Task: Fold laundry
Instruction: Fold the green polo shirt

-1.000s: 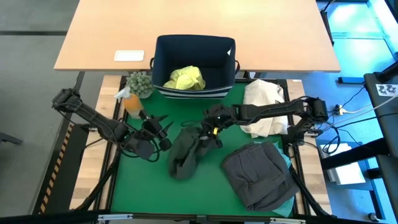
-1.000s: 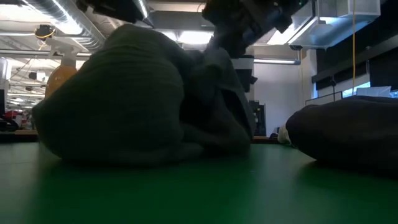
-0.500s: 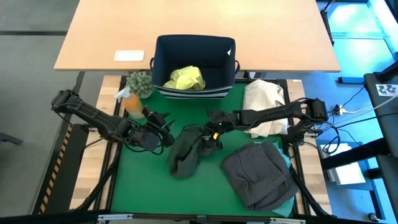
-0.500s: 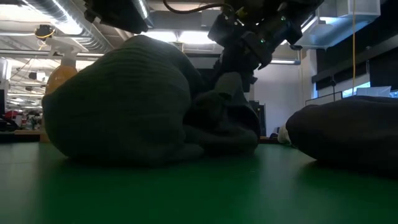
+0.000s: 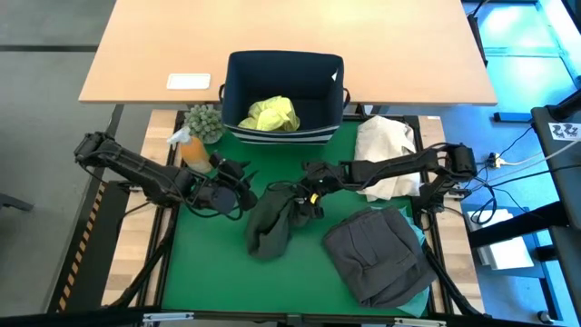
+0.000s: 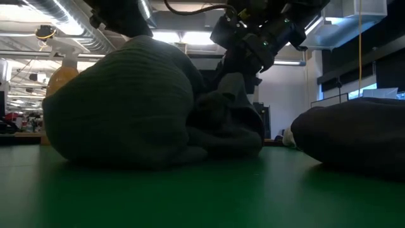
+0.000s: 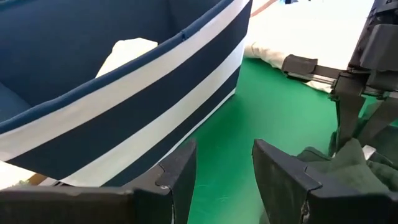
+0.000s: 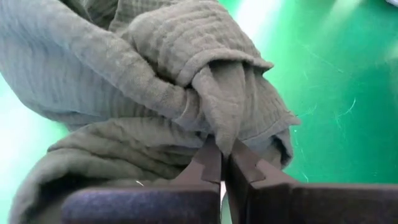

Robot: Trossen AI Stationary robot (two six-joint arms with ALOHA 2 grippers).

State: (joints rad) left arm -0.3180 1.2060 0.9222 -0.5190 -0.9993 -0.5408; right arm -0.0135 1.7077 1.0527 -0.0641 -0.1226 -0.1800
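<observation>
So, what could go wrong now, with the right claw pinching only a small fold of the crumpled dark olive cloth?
1. The right claw holds only a thin fold of the crumpled dark olive cloth garment; the fold may slip out when pulled.
2. The open left claw is empty beside the garment; lifting by one point could keep it bunched.
3. The folded charcoal grey garment lies close by; dragging may disturb it.

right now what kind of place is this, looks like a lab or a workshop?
Most likely a robotics lab or workshop: two arms work on a green mat set in a metal frame, a plain wooden desk stands beside it, and exposed ceiling ducts show behind.
</observation>
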